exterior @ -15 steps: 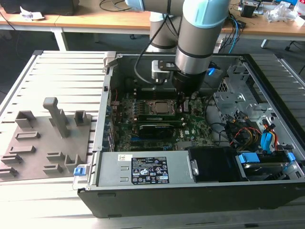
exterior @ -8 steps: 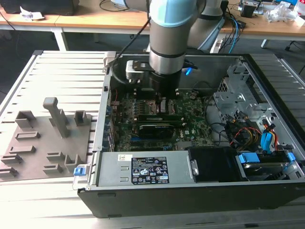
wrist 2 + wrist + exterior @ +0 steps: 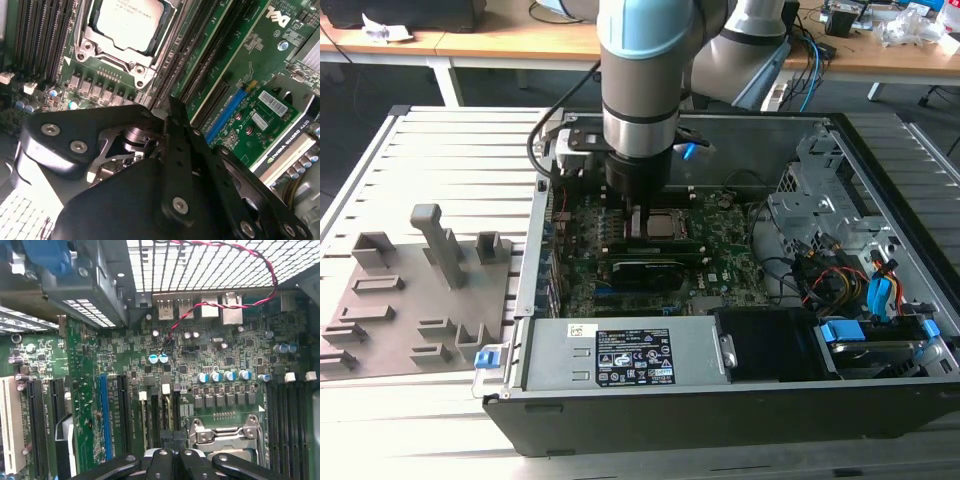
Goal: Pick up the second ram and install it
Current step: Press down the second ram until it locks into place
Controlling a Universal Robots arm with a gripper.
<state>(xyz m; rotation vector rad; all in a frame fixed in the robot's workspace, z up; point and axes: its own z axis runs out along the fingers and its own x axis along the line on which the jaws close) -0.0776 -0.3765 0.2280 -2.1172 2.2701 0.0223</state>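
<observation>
Centre of exterior view, hand (image 3: pixel 638 222) low over motherboard (image 3: pixel 720 255) by processor socket (image 3: pixel 127 25); fingers' state cannot tell; first wrist view adds red-black wire (image 3: pixel 220 302)

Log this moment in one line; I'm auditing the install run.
gripper: low inside open black computer case | position: over black memory slots beside silver processor socket

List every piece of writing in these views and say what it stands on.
Power supply sticker: rows of print and symbols, too small to read.
Processor lid: faint engraved lines, blurred.
Motherboard: a white maker's logo reading DELL at its corner and tiny component markings, the latter unreadable.
Graphics card: white lettering along its edge and barcode stickers, too small and tilted to quote reliably.
</observation>
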